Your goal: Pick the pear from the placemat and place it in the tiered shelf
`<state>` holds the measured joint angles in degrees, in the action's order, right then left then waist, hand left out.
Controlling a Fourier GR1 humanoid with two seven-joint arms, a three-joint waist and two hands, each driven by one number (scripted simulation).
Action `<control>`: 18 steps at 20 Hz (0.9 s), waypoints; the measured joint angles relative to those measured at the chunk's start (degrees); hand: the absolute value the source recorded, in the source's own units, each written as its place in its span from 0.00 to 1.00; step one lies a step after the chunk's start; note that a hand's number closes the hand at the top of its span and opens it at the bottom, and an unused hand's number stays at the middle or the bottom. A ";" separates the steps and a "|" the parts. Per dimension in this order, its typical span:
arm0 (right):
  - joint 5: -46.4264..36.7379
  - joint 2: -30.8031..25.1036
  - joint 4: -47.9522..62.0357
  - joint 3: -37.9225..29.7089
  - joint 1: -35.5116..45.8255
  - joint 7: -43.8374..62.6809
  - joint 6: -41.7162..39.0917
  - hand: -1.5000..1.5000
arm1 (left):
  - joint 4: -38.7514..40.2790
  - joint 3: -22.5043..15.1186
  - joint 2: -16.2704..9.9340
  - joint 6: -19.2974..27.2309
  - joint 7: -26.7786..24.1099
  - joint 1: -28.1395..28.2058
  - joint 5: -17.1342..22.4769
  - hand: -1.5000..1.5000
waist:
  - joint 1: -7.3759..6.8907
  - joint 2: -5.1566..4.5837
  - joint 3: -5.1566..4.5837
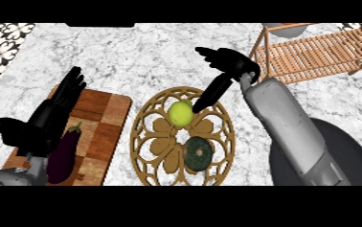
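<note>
We see the smooth yellow-green pear [180, 113] on a round wooden openwork placemat [152, 125]. The right hand [230, 64] hangs above, fingers [210, 93] straight, one seemingly touching the pear. The left hand [42, 120] rests open.

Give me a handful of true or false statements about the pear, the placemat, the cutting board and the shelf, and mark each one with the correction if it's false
1. The pear lies on the round wooden placemat. True.
2. The pear is already in the tiered shelf. False: it is on the placemat, and the shelf stands apart at the upper right.
3. A dark green squash shares the placemat with the pear. True.
4. The eggplant lies on the placemat. False: it lies on the cutting board, left of the placemat.
5. The right hand is closed round the pear. False: its fingers are straight, and one reaches down to the pear's upper right side.
6. The left hand shows open over the cutting board's left edge. True.
</note>
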<state>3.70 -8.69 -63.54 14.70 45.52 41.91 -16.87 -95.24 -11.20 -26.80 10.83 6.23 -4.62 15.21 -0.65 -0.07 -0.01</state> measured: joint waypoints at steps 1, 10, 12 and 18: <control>-0.50 0.75 0.47 0.13 0.84 0.68 -0.16 0.00 | -0.33 0.10 0.15 -0.18 0.05 0.37 -0.42 0.50 | 0.01 0.00 0.01; -4.14 4.25 5.53 -0.29 3.13 1.36 -4.43 0.00 | 0.12 1.91 3.15 -1.95 1.28 -0.14 -2.94 0.50 | 0.15 0.00 0.01; -4.03 5.55 6.35 -0.33 3.64 2.68 -5.53 0.00 | 0.12 2.83 3.15 -2.75 1.24 -0.04 -2.85 0.50 | 0.17 0.02 0.01; -3.85 7.36 8.27 0.73 4.28 5.53 -8.49 0.00 | -0.56 4.04 4.26 -3.92 1.64 0.63 -4.05 0.50 | 0.16 0.05 0.01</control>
<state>-0.15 -1.34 -55.27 15.42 49.80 47.44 -25.36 -95.80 -7.16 -22.54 6.91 7.87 -3.99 11.16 -0.49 -0.02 0.00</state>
